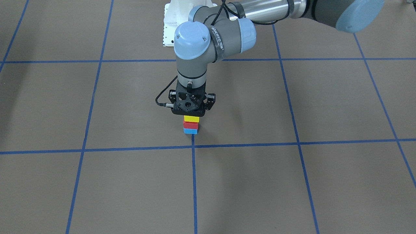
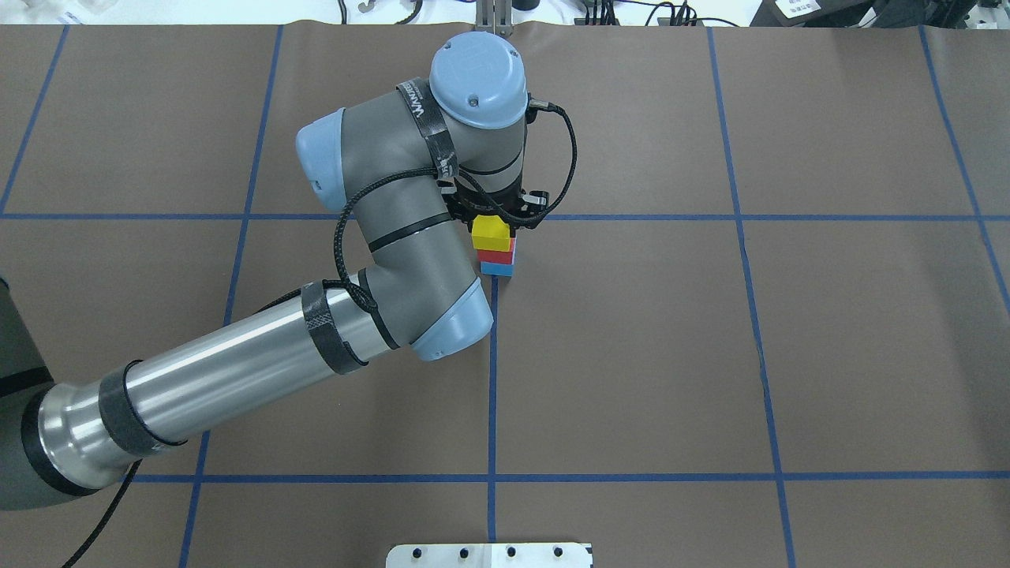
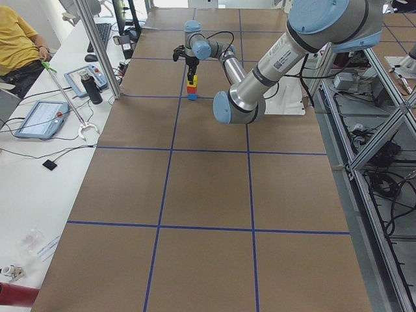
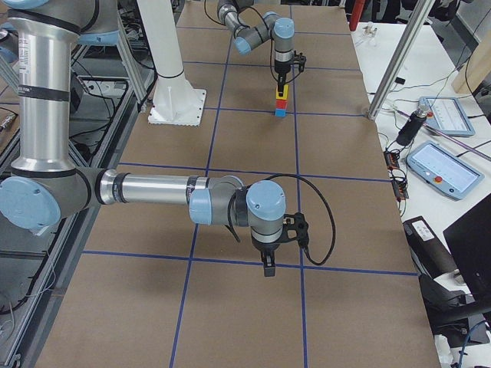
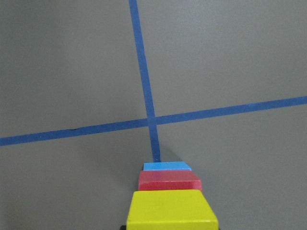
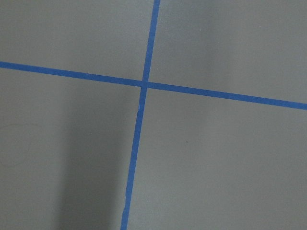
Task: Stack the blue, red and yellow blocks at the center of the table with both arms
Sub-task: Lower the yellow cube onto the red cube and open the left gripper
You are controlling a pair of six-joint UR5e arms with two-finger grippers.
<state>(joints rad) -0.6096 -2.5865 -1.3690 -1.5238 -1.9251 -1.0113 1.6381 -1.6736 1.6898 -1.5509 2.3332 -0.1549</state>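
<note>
The three blocks stand as one stack close to a tape crossing at the middle of the table (image 1: 292, 97). The blue block (image 1: 190, 131) is at the bottom, the red block (image 1: 190, 124) on it, and the yellow block (image 1: 191, 119) on top. My left gripper (image 1: 190, 111) points straight down over the stack and looks shut on the yellow block (image 2: 490, 233); its fingers are mostly hidden under its body. The left wrist view shows the yellow block (image 5: 170, 210) nearest, then the red and blue ones. My right gripper (image 4: 267, 268) hangs low over bare table far from the stack; whether it is open or shut I cannot tell.
A white bolted pedestal (image 1: 170, 26) stands behind the stack on the robot's side. Beyond the table's far edge are tablets (image 3: 42, 118), cables and a seated person in a yellow shirt (image 3: 16, 42). An aluminium post (image 4: 391, 65) stands at that edge.
</note>
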